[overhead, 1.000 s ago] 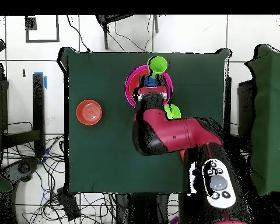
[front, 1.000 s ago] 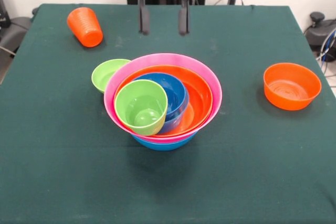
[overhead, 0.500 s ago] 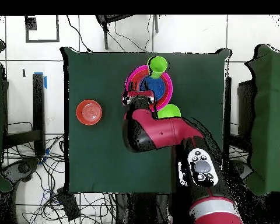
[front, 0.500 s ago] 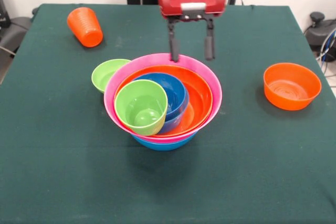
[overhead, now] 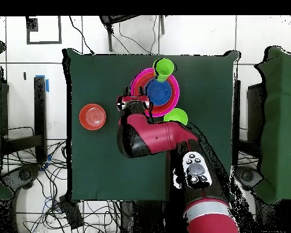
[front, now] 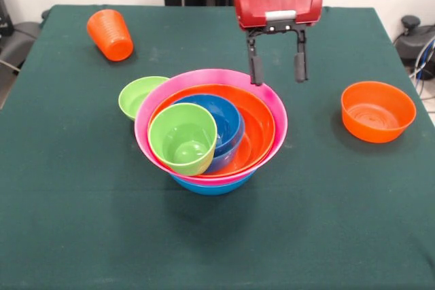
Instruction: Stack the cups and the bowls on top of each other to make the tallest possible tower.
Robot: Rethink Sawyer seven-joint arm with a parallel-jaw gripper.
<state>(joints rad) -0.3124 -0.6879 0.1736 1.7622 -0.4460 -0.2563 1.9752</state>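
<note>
Front view: your red-bodied gripper (front: 277,68) hangs right of centre near the top, its two black fingers spread apart and holding nothing. Just below and left of it sits the tower of glossy plastic bowls (front: 211,127) with the lime-green cup (front: 182,138) tilted inside; the small orange bowl (front: 377,111) lies to its right, apart.

Overhead view: you see the gripper (overhead: 132,104) between the orange bowl (overhead: 92,116) at left and the tower (overhead: 157,92) at upper centre.

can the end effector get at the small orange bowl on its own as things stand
Probably yes: the small orange bowl sits alone on bare cloth, nothing over it, and the open end effector hangs empty between it and the tower.
</note>
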